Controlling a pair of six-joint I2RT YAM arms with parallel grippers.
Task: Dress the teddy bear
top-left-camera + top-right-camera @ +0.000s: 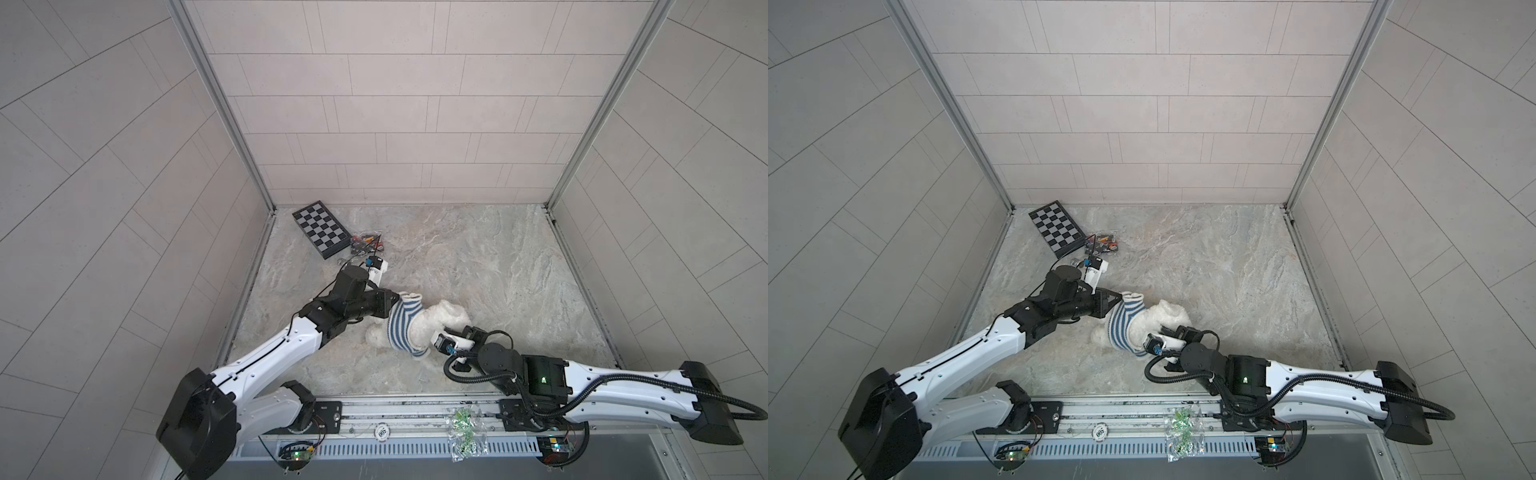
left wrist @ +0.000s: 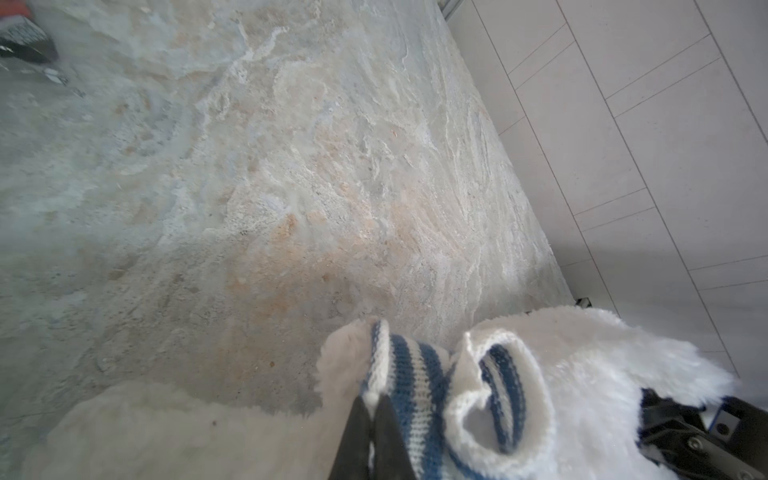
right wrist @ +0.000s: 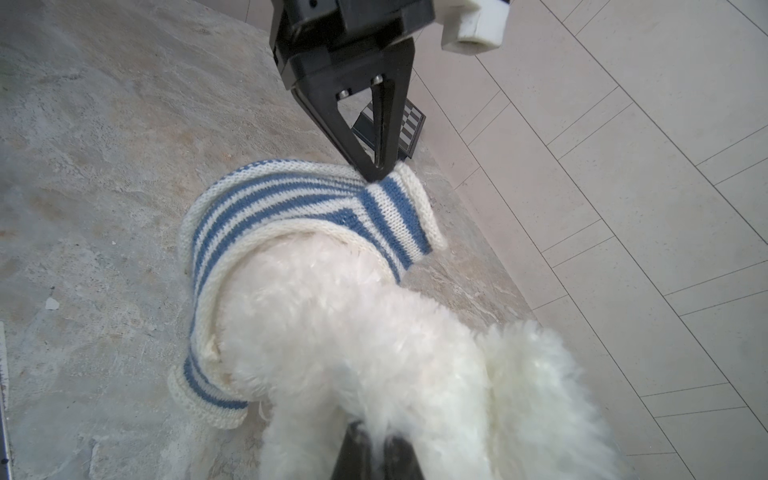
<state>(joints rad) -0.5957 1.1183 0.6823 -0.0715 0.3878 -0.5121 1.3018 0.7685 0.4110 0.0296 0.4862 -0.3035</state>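
The white fluffy teddy bear (image 1: 444, 318) (image 1: 1165, 316) lies on its side mid-table. A blue-and-white striped knit shirt (image 1: 401, 328) (image 1: 1121, 326) is round its body. My left gripper (image 1: 398, 298) (image 1: 1121, 297) is shut on the shirt's rim beside a sleeve; the left wrist view shows its black jaws (image 2: 372, 405) pinching the knit (image 2: 419, 386). My right gripper (image 1: 446, 332) (image 1: 1156, 330) is at the bear's head end, shut on white fur (image 3: 376, 436). In the right wrist view the shirt (image 3: 266, 199) covers the torso below the bear's furry head (image 3: 353, 324), with the left gripper (image 3: 376, 176) at its far edge.
A folded chessboard (image 1: 320, 228) (image 1: 1057, 228) lies at the back left, with a small bag of coloured parts (image 1: 368, 243) next to it. On the front rail lie a clear bag of green bits (image 1: 463, 432) and a round chip (image 1: 381, 432). Tiled walls enclose three sides.
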